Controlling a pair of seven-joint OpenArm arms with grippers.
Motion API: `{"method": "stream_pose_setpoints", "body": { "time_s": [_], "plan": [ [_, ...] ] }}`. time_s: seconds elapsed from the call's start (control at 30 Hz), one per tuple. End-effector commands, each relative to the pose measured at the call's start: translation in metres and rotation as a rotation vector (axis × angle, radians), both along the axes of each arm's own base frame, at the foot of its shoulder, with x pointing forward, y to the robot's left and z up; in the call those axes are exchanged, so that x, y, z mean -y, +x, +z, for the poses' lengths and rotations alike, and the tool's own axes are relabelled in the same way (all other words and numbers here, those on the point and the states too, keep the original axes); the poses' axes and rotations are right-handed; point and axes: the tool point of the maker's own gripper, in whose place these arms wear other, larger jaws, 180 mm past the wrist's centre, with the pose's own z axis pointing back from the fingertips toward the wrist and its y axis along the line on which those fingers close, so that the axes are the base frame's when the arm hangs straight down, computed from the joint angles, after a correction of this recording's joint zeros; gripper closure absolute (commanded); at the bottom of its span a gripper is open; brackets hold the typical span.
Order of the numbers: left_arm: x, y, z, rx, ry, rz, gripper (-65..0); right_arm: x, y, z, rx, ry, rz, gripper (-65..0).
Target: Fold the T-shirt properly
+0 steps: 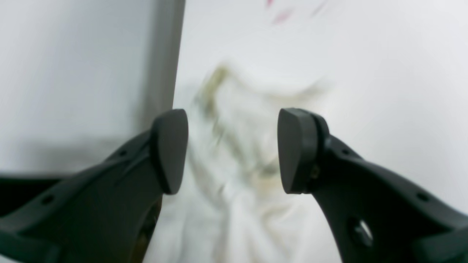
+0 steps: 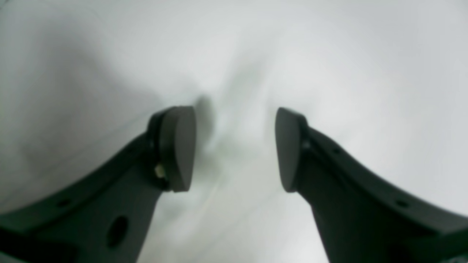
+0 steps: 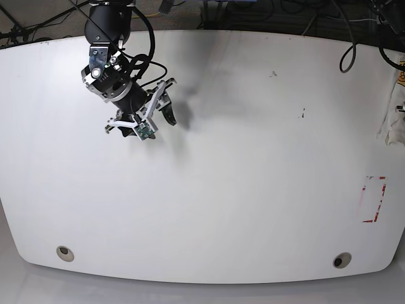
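The T-shirt (image 3: 393,109) is a crumpled white heap at the far right edge of the table (image 3: 253,164) in the base view. The left wrist view shows the T-shirt (image 1: 237,204) blurred, with faint dark print lines. My left gripper (image 1: 233,149) hovers over it, jaws apart, nothing pinched between the pads. The left arm itself is mostly outside the base view. My right gripper (image 3: 163,104) hangs open over bare table at the back left, far from the shirt. In its own view the right gripper (image 2: 236,148) has only white surface under it.
A red taped rectangle (image 3: 373,199) marks the table near the right edge, in front of the shirt; red marks (image 1: 281,16) also show in the left wrist view. A grey table edge (image 1: 164,54) runs beside the shirt. Cables (image 3: 354,44) hang at the back right.
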Motion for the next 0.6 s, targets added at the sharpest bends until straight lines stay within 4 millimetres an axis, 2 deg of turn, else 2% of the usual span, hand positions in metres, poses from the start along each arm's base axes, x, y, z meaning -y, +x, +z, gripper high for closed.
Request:
{"method": "stream_pose_setpoints", "body": {
  "time_s": [0.0,0.07,0.13,0.23,0.3,0.4,0.5,0.57],
  "plan": [
    [0.018,0.013,0.022,0.081,0.025,-0.040,-34.9,-0.007,0.011,0.024,0.108,0.066,0.013,-32.7],
    [0.035,0.018,0.025,0.120,0.013,-0.067,-34.9,-0.001,0.013,0.029,0.143,0.068,0.014,-32.7],
    [0.067,0.027,0.030,0.209,-0.024,-0.122,-34.9,0.013,0.016,0.030,0.171,0.076,-0.005,-32.7],
    [0.104,0.036,0.032,0.314,-0.073,-0.159,-34.9,0.029,0.021,0.034,0.211,0.098,-0.045,-32.7],
    [0.117,0.034,0.024,0.330,-0.072,-0.154,-35.0,0.042,0.024,0.034,0.233,0.119,-0.083,-32.7],
    [0.151,0.035,0.008,0.333,-0.080,-0.180,-35.0,0.064,0.027,0.031,0.258,0.129,-0.127,-32.7],
    [0.179,0.025,-0.002,0.340,-0.110,-0.182,-35.0,0.076,0.019,0.022,0.246,0.121,-0.131,-32.7],
    [0.198,0.008,-0.009,0.328,-0.134,-0.183,-35.0,0.089,0.004,0.013,0.220,0.112,-0.150,-32.7]
  ]
}}
